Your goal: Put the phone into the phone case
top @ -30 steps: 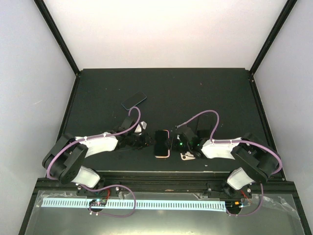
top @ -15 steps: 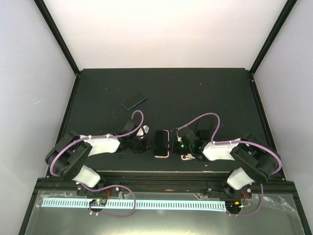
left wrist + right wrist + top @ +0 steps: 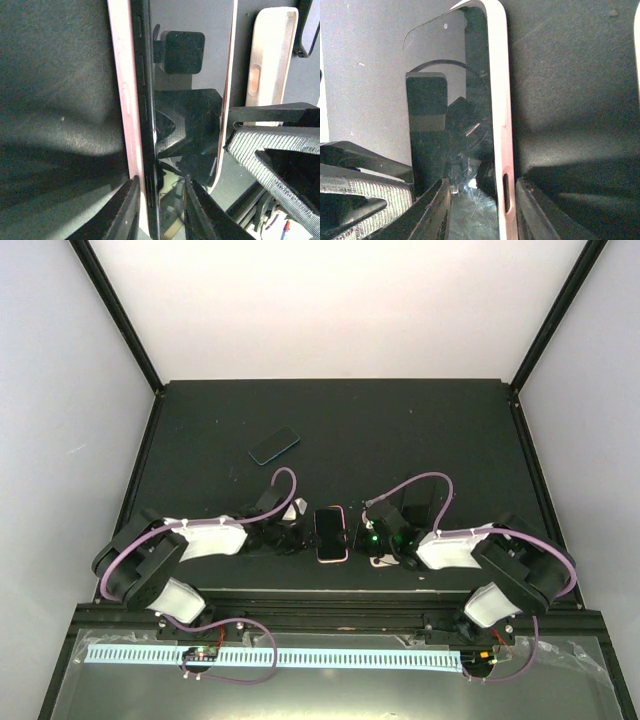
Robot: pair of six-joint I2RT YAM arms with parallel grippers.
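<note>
A dark phone [image 3: 274, 446] lies flat on the black surface [image 3: 420, 430], far and to the left, well apart from everything else.

Nearer, the left pincer [image 3: 160, 184] reaches in from the left at the long left side of the phone [image 3: 330, 528]. Its jaws stand partly open and straddle that side. One finger [image 3: 127, 210] sits outside the pink phone case [image 3: 120, 90], and the other is over the glass. A sliver of screen shows between the phone's edge and the inner finger, so it is not clamped.

The phone rests screen up in the phone case near the front middle of the surface, between the two pincers. In the left wrist view its black left side with the buttons stands beside the pink rim and looks raised above it. Along the right side only a thin pink line borders the glass.

The right pincer [image 3: 482, 185] comes in from the right, also partly open. The case's right rim lies between its fingers [image 3: 530, 210]. The outer finger is just beside the rim and the inner one is over the screen.

Just right of the phone, near the front edge, a second pale case [image 3: 270, 55] lies on the surface beside the right pincer.
</note>
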